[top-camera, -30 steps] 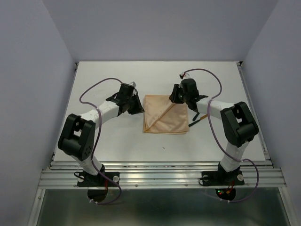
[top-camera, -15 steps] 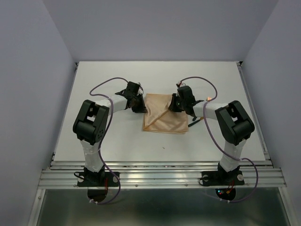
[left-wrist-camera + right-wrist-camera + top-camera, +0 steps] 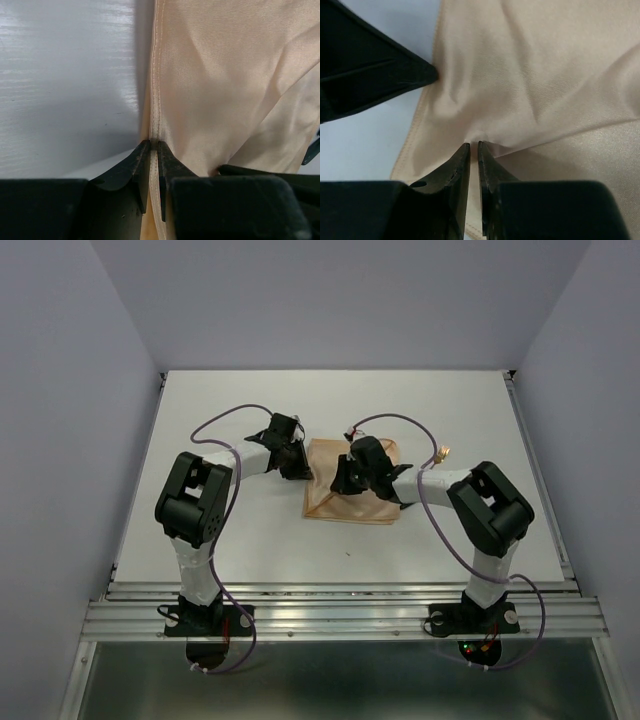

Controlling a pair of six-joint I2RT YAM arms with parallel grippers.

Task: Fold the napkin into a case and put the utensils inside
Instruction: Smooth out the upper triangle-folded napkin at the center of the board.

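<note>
Peach napkin (image 3: 225,75) pinched at hem by left hand (image 3: 154,146), at a crease by right hand (image 3: 474,147); could slip or bunch if pulled unevenly.

White table (image 3: 250,535), folded peach-orange napkin (image 3: 370,506) lying near its middle, partly lifted.

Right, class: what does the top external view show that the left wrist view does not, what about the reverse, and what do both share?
Only the top external view shows both arms at full length, the whole outline of the napkin and the purple cables. Only the left wrist view shows, close up, the stitched hem pinched in the shut left tool. Both show the peach cloth lying on the white table.
</note>
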